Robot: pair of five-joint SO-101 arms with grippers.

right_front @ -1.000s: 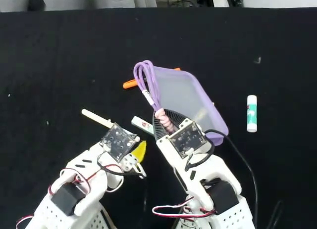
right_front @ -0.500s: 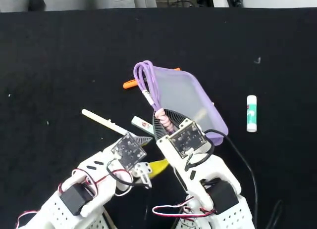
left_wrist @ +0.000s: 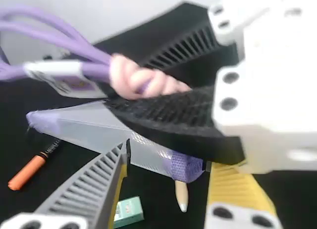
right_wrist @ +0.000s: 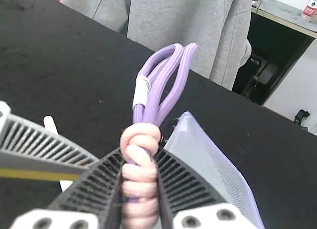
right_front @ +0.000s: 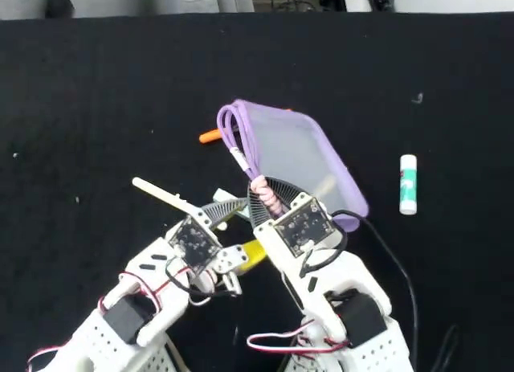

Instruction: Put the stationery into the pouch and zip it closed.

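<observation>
Right gripper (right_wrist: 140, 187): clamped on the pink coil (right_wrist: 140, 155) of the pouch cord.
Left gripper (left_wrist: 171, 162): jaws spread, at the pouch's near corner.
Pouch (right_front: 297, 155): table centre.
Left wrist view: pencil tip (left_wrist: 181, 197) and eraser (left_wrist: 126, 211) below that corner.
High view: glue stick (right_front: 408, 184) well apart; orange pen (right_front: 210, 136) at the pouch's far edge.

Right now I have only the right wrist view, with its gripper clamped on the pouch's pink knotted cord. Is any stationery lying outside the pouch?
Observer: Yes. A glue stick lies to the right of the pouch, apart from it.
Operator: Anything else?
Observer: An orange pen lies at the pouch's far side, partly hidden by it in the high view.
Operator: Where is the left gripper?
Observer: The left gripper is open, its fingers on either side of the pouch's near corner.
</observation>
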